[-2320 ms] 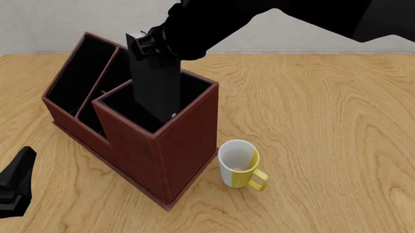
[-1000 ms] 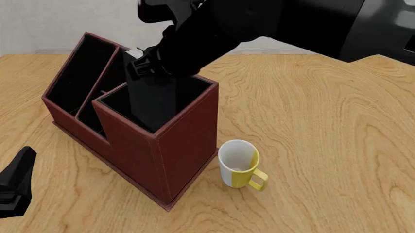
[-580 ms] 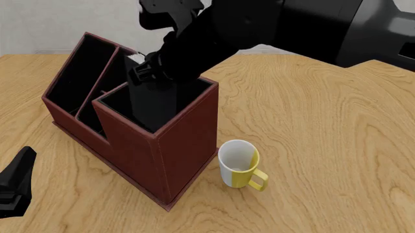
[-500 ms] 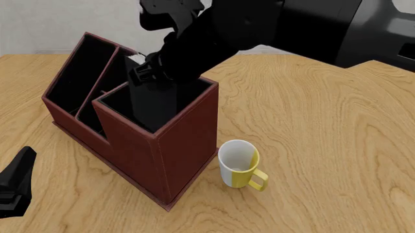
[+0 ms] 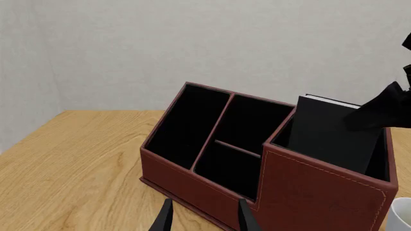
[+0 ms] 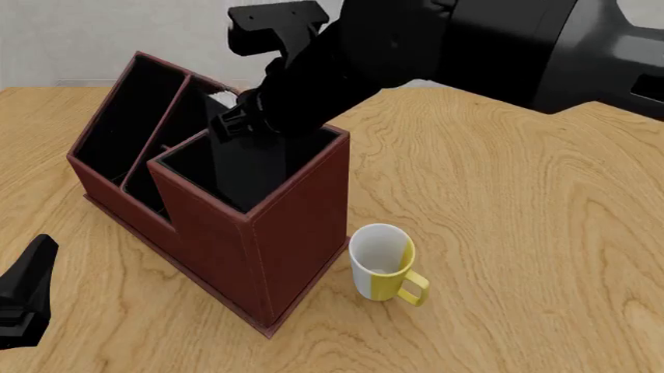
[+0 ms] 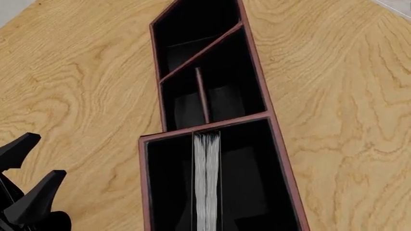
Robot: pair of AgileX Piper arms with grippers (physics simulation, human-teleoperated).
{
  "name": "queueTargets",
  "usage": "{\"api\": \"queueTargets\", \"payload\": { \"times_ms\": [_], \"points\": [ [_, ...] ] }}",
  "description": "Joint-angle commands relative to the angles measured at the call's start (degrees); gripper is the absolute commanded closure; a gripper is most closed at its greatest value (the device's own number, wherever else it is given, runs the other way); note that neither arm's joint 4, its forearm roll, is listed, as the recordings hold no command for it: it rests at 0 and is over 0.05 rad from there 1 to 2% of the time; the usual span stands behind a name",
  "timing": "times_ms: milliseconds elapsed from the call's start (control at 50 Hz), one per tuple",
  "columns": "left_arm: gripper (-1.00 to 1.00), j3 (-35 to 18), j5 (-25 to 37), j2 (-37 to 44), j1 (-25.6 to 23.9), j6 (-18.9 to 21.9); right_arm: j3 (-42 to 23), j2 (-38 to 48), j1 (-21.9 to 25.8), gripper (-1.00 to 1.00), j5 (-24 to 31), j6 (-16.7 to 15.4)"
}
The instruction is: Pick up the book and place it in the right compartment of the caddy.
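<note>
No writing or brand shows on anything. The book (image 6: pixel 244 159) stands upright inside the right compartment (image 6: pixel 311 144) of the caddy (image 6: pixel 270 249), its top edge poking above the walls. The right wrist view looks straight down on its greyish-white page edges (image 7: pixel 207 180), with dark open room in the compartment on both sides of it; the front view hides this under the arm. The right pincer (image 6: pixel 241 116) sits at the book's top, but whether its jaws grip the book or have let go cannot be told. The left wrist view shows the book's black cover (image 5: pixel 334 132) leaning toward the compartment's far wall, and the three other compartments on the left. The left pincer (image 5: pixel 204 219) is open, low at the near left of the surface (image 6: pixel 518 194), well apart from the caddy. A white-and-yellow mug (image 6: pixel 384 264) stands just beside the caddy's near right corner, with bare wood to its right.
</note>
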Motion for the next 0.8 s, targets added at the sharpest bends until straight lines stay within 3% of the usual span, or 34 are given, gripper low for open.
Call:
{"api": "queueTargets", "payload": {
  "times_ms": [20, 800],
  "points": [
    [-1.00, 0.0, 0.0, 0.0, 0.0, 0.0, 0.0, -0.4, -0.1, 1.00, -0.6, 1.0],
    [-1.00, 0.0, 0.0, 0.0, 0.0, 0.0, 1.3, 0.1, -0.6, 1.00, -1.4, 0.6]
  ]
}}
